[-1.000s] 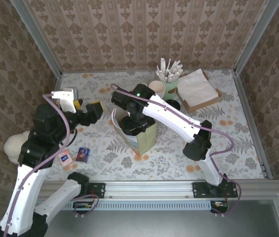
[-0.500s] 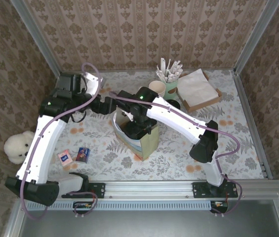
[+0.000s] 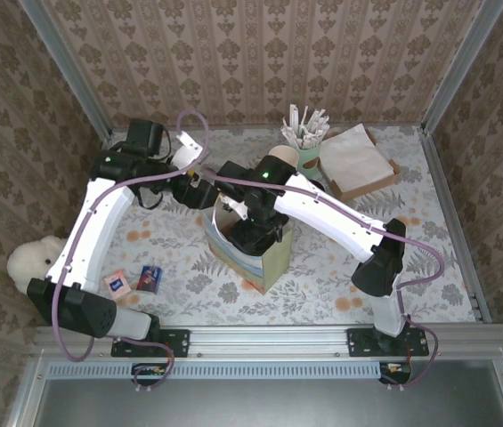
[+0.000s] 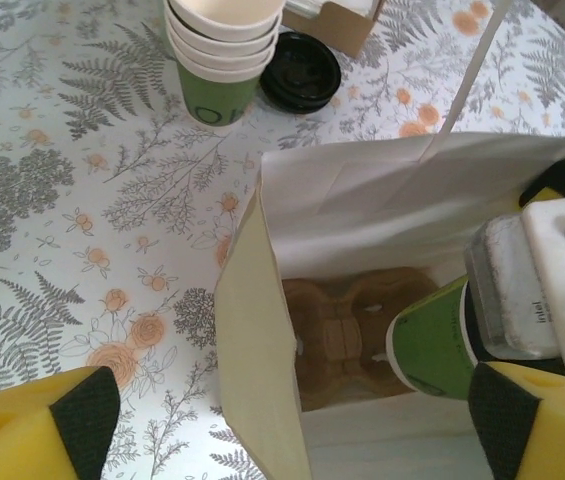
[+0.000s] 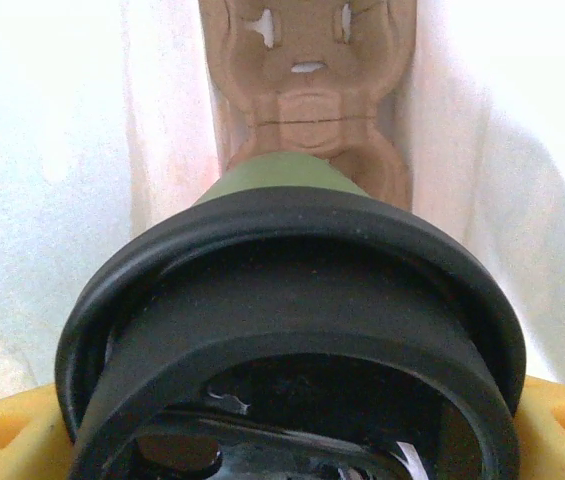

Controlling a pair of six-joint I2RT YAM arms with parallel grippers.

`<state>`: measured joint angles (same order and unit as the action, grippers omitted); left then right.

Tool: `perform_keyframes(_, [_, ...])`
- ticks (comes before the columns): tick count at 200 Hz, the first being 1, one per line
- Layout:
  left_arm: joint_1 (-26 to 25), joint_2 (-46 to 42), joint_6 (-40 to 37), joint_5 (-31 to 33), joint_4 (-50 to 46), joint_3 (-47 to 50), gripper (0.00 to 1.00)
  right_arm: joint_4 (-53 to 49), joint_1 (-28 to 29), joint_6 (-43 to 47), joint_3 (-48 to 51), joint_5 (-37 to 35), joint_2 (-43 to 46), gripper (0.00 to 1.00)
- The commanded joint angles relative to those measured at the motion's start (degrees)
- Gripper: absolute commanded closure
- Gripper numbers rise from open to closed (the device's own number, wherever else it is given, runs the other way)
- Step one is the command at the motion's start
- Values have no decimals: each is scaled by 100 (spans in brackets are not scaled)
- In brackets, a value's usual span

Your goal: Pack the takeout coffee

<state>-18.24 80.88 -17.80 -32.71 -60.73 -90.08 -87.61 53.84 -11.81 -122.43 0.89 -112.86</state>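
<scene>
A white and green paper bag (image 3: 249, 253) stands open mid-table. The brown pulp carrier tray (image 4: 347, 335) lies on its floor, also seen from above in the right wrist view (image 5: 307, 70). My right gripper (image 3: 253, 227) reaches down into the bag, shut on a green coffee cup (image 4: 430, 350) with a black lid (image 5: 292, 330), which hangs just above the tray. My left gripper (image 4: 287, 430) is open at the bag's back left rim (image 3: 211, 197). Its yellow fingers (image 4: 37, 430) straddle the bag's side wall (image 4: 262, 330) without pressing on it.
Behind the bag are a stack of green cups (image 4: 224, 50), black lids (image 4: 300, 72), a green cup of white sticks (image 3: 307, 140) and a boxed napkin stack (image 3: 358, 160). Two small packets (image 3: 133, 281) and a white plush toy (image 3: 33, 262) lie at the left.
The left arm has swung from the table's left side over to the bag's back rim. The right gripper with the cup has stayed in the bag, shifting slightly.
</scene>
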Motion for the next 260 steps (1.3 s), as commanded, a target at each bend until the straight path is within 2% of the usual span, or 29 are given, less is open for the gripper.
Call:
perform_keyframes(1, [16, 91, -192, -29, 164, 75, 15, -58, 4, 121, -63, 23, 127, 37])
perform_keyframes(28, [13, 290, -201, -90, 264, 87, 26, -131, -3, 3, -180, -40, 54, 37])
perform_keyframes(55, [22, 344, -4, -41, 624, 211, 47, -307, -5, -362, -369, -146, -80, 37])
perform_keyframes(95, [22, 302, 60, -350, 743, 500, 57, -456, -4, -767, -480, -368, -262, 37])
perform_keyframes(129, [22, 97, 109, -374, 974, 724, 68, -439, -6, -468, -526, -310, -443, 38])
perform_keyframes(161, [-4, 131, 143, -542, 1008, 774, 87, -684, -17, -209, -812, -422, -767, 40])
perform_keyframes(180, [-13, 182, 169, -508, 979, 744, 93, -778, -48, -173, -962, -449, -914, 40])
perform_keyframes(229, [-22, 129, 160, -637, 1056, 774, 100, -756, -101, -192, -766, -502, -933, 41])
perform_keyframes(260, [-22, 130, 180, -645, 1092, 775, 100, -527, -99, -222, -396, -291, -770, 41])
